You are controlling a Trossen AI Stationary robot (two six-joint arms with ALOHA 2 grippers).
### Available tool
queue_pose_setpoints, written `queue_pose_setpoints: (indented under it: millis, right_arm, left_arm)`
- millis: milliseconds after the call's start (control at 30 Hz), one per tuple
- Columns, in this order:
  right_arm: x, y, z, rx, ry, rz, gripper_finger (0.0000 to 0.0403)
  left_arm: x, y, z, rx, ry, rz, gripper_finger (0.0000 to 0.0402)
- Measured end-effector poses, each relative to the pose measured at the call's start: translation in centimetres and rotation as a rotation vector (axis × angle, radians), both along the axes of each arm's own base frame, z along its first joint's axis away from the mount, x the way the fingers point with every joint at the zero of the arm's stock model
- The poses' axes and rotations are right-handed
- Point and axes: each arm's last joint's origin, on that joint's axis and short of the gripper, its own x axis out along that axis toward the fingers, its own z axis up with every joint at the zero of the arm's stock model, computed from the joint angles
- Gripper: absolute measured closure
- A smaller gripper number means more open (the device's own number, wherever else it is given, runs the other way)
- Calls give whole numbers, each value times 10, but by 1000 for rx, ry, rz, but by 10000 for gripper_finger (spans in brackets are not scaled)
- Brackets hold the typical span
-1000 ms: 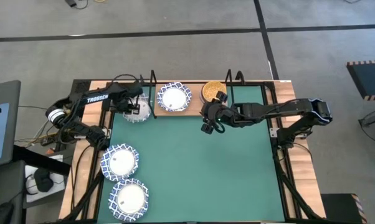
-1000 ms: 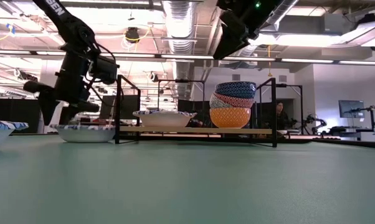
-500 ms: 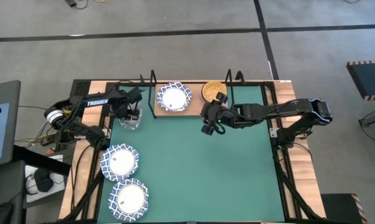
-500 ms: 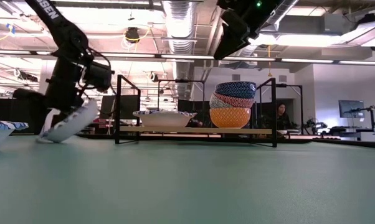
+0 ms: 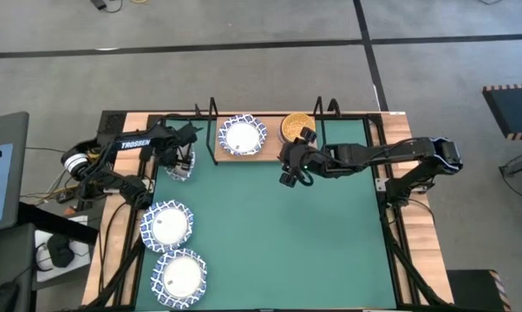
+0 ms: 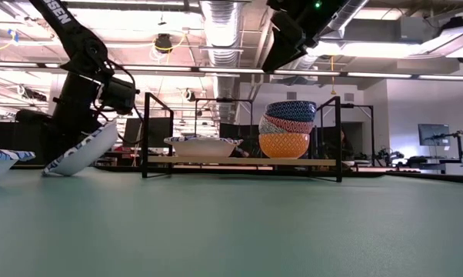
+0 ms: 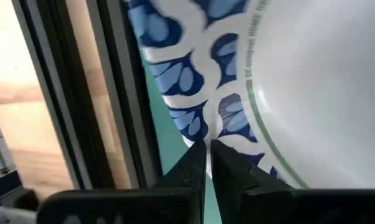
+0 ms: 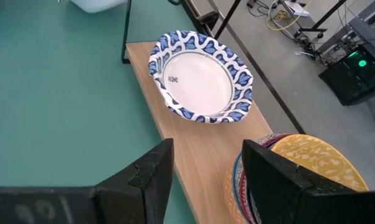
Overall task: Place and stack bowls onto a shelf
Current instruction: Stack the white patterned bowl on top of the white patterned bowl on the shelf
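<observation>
A white bowl with a blue lattice rim stands tilted at the mat's far left corner, and my left gripper is shut on its rim. On the light-wood shelf sits another white bowl, beside a stack of small bowls with an orange-yellow one at the bottom. My right gripper hangs open above the mat just in front of the shelf, with nothing between its fingers. My left gripper pinches the bowl's blue-patterned rim between its two fingers, one inside the bowl and one outside. The fingers come steeply from above. The bowl is tipped up: its low side rests on the mat and its opposite side stands raised.
Two more white blue-rimmed bowls lie on the mat's left side near the front. The shelf's black wire end supports stand upright. The table's dark frame runs close beside the held bowl.
My left gripper has gone down and a little toward the table's left edge, and has shut on the bowl's rim. The bowl, flat on the mat before, has shifted left and tipped up onto one side. My right arm has kept still.
</observation>
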Motion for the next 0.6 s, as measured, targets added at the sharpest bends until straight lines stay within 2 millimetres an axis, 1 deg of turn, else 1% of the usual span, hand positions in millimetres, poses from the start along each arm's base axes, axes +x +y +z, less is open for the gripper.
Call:
queue_pose_setpoints:
  millis: [167,267,433,600]
  right_arm:
    - [0,0,0,-5,-1,4,188]
    - [0,0,1,-6,-3,5,188]
    - [1,0,1,-7,-7,6,188]
    - [1,0,1,-6,-7,7,188]
  left_arm:
    - [-5,-9,10,-20,18,-29,377]
    - [-9,-14,21,36,12,-16,363]
    - [-18,-23,44,164,-85,12,335]
    - [-28,-33,61,252,-175,47,295]
